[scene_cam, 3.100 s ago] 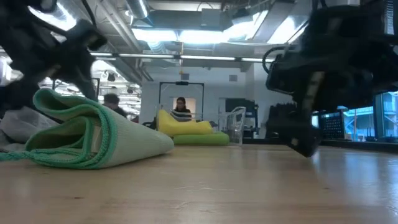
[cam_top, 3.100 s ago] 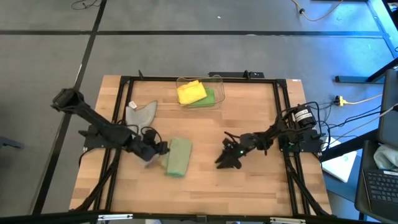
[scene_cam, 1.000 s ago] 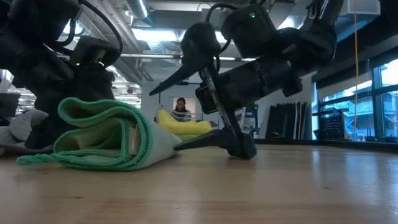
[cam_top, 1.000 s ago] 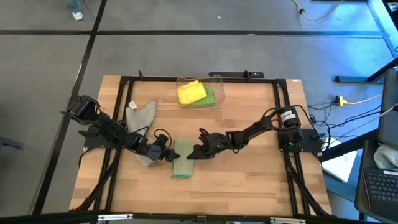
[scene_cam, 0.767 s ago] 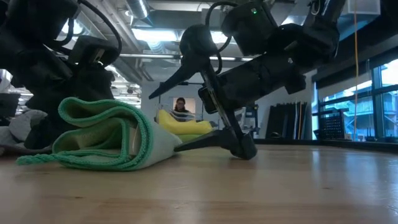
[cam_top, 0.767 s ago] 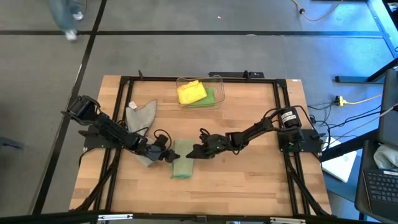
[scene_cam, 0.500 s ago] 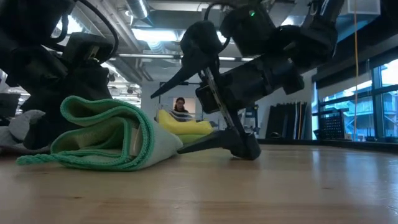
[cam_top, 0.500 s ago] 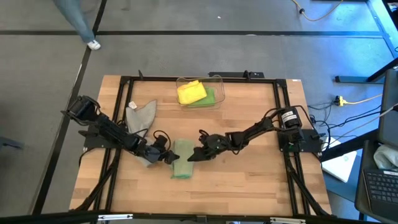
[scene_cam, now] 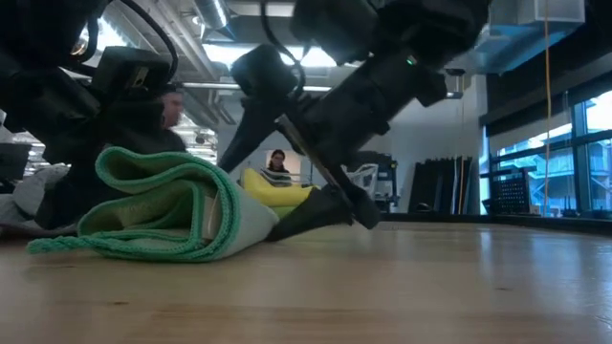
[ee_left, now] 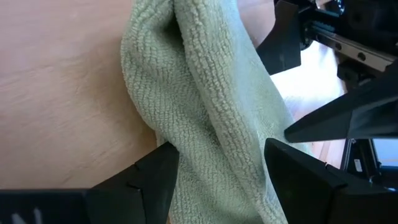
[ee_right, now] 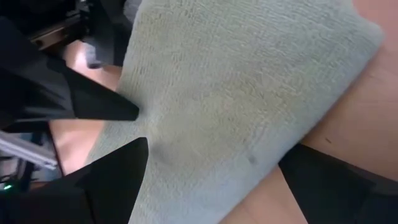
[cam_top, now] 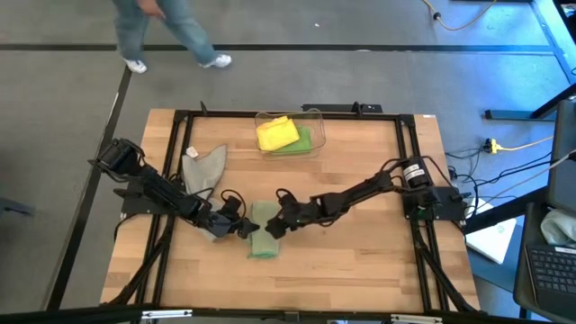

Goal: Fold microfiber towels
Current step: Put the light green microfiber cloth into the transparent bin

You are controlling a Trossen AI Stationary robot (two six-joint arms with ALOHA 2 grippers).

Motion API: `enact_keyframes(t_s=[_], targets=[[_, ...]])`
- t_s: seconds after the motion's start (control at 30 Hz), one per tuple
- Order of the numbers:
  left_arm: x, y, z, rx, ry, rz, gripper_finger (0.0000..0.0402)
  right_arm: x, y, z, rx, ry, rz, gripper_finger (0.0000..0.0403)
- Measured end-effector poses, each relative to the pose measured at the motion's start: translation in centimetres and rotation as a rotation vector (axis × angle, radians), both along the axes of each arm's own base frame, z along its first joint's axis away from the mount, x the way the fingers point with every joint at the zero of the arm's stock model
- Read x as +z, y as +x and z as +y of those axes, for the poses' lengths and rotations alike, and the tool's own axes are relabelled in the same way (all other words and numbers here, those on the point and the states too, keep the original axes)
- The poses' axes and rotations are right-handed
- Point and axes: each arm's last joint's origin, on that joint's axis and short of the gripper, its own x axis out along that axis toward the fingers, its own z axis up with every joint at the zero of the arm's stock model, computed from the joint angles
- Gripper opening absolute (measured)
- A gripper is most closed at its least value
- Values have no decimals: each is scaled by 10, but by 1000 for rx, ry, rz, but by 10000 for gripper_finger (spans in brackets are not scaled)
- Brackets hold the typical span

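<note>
Sage green microfiber towel (cam_top: 262, 236) is sitting bunched and partly folded near the middle of the tabletop (cam_top: 360, 261), a bit toward 7 o'clock from center, and both arms are crowding in on it. Left end effector (cam_top: 243, 229) is coming at it from the 9 o'clock side with its fingers spread, straddling the cloth's edge but not clamped on anything as far as I can judge. Right end effector (cam_top: 270, 229) is reaching in from 3 o'clock, fingers spread wide too, tips right at the towel's rim and pressing on the fabric in the wrist view, nothing pinched yet.

Other stuff: grey towel (cam_top: 203, 167) is lying crumpled toward 10 o'clock, and the yellow towel (cam_top: 275, 132) is sitting on the bright green towel (cam_top: 302, 141) inside a clear bin (cam_top: 315, 115) at 12 o'clock. Someone's legs (cam_top: 167, 27) are walking by past the far edge.

My read: it's mid-fold on the sage one, lining up a grasp. Next it probably needs both end effectors to pinch an edge or corner each, then lift and lay the cloth over flat, since it's looking pretty lumpy right now.
</note>
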Motion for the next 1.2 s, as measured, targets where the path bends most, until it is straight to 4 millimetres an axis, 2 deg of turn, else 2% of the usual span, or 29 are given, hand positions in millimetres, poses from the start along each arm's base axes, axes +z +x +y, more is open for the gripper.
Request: enact_keyframes(t_s=[0.13, 0.33, 0.77, 0.9, 1.0, 1.13, 1.2], targets=[[1, 1, 0, 2, -9, -15, 232, -4, 5, 3, -31, 43, 2, 362], [1, -1, -2, -8, -4, -9, 232, -14, 15, 5, -37, 148, -142, 348], [1, -1, -3, 8, 5, -13, 232, -16, 15, 6, -61, 108, -129, 286], [1, -1, -3, 9, 2, -23, 232, -16, 15, 7, -49, 46, -135, 229], [5, 2, -3, 25, -1, -57, 232, -16, 15, 8, -5, -10, -137, 159], [4, 1, -3, 25, 17, -51, 232, -16, 16, 11, 89, -120, -167, 37], [4, 1, -3, 21, 38, -47, 232, -17, 18, 9, 125, -184, -201, 20]])
